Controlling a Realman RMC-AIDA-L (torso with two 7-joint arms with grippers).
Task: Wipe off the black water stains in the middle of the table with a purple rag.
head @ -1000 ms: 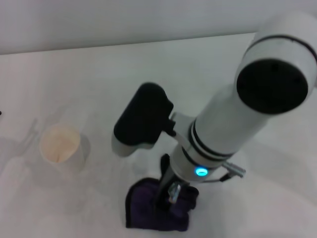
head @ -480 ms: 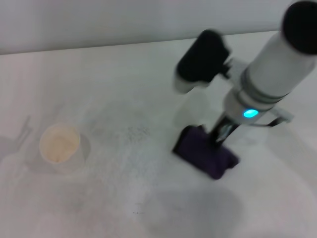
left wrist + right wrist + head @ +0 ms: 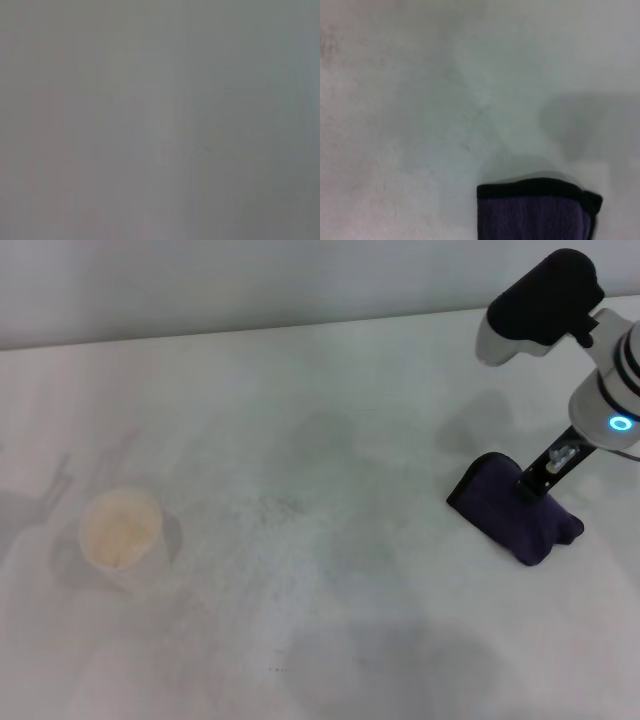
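Far left on the table (image 3: 330, 390), we noted a white paper cup (image 3: 121, 534) standing alone. Toward the middle we found only faint grey speckles (image 3: 280, 506); no distinct black blot showed, so we judged the wiping largely done (or the stain too faint to make out).

Well right of centre, the purple rag (image 3: 512, 508) lay on the tabletop, its black-trimmed edge (image 3: 530, 189) facing the bare surface. The right gripper (image 3: 545, 475) came down onto the rag's top, seemingly clamped on the cloth, the rag directly beneath it.

We judged the step in hand as wiping the rag across the table. Next move: either sweep back across the speckles or let go. The left arm was nowhere in sight.
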